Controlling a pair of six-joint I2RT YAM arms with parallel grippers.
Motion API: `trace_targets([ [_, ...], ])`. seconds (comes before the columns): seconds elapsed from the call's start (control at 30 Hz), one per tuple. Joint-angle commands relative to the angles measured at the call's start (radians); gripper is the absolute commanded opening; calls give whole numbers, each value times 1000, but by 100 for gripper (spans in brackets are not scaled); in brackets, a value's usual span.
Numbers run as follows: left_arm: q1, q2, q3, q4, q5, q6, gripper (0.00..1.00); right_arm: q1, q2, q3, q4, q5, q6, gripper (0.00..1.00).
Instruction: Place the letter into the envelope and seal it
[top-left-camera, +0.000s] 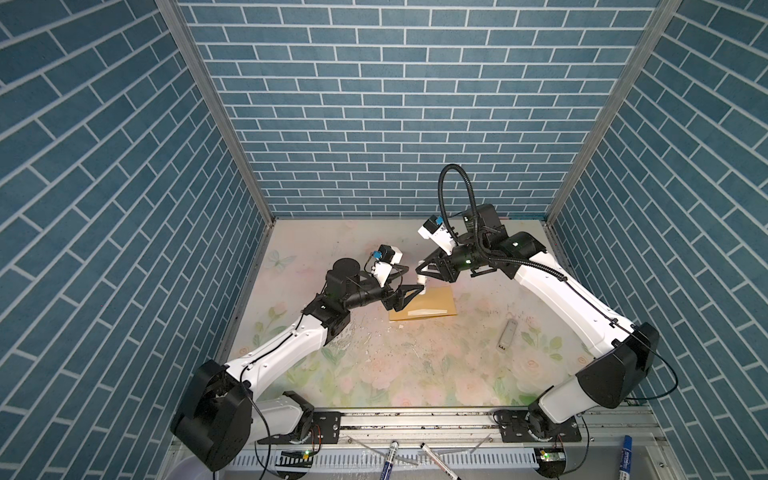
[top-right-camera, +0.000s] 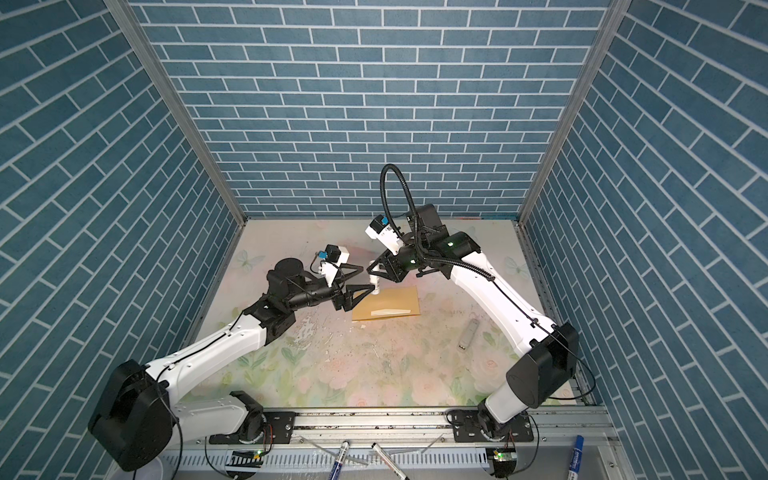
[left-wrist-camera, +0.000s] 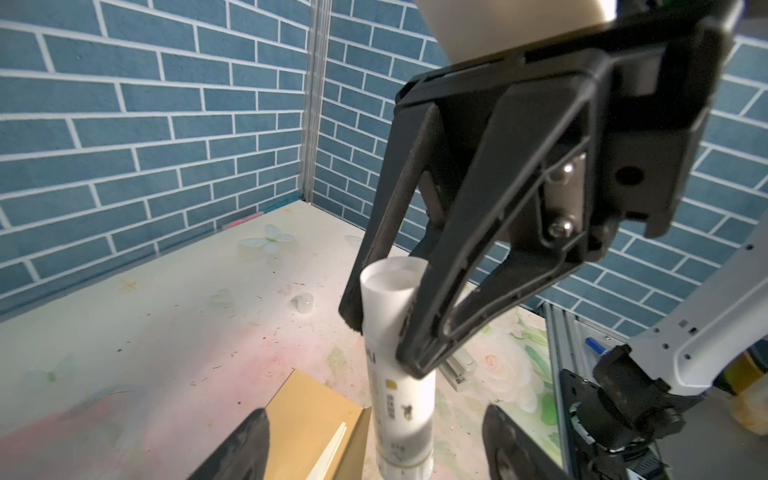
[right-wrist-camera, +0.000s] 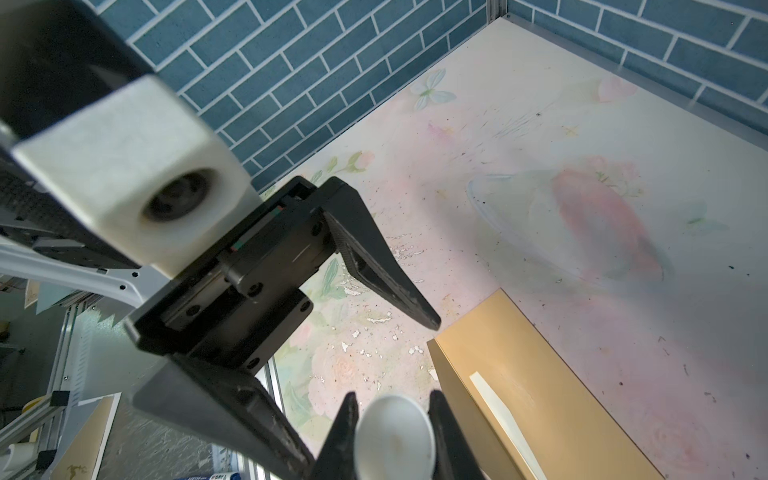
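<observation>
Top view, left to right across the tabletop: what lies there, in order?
Butterfly print → envelope → small grey bar. Omitted, overlapping the envelope here: left gripper, right gripper, white tube.

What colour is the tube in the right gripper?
The tube is white with small dark and gold print, clearest in the left wrist view.

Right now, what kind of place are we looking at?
Probably a robot test booth, not a real room. The brick walls look like printed panels between metal posts, a left arm and a right arm are mounted on a rail, and the table has a flowered print.
</observation>
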Motion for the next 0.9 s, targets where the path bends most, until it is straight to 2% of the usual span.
trace_targets([
  [0.0,6,27,32,53,68,-53,76,10,12,59,-25,-32,-77,0],
  [0.3,7,74,54,83,99,-100,61,28,25,68,-24,-21,-88,0],
  [0.53,7,86,57,90,93,-117,44,36,30,72,-15,-8,-93,0],
  [0.83,7,96,65,92,49,-150,7,44,35,67,18,27,-85,0],
  [0.87,6,95,65,95,42,-159,4,43,33,64,26,36,-82,2],
])
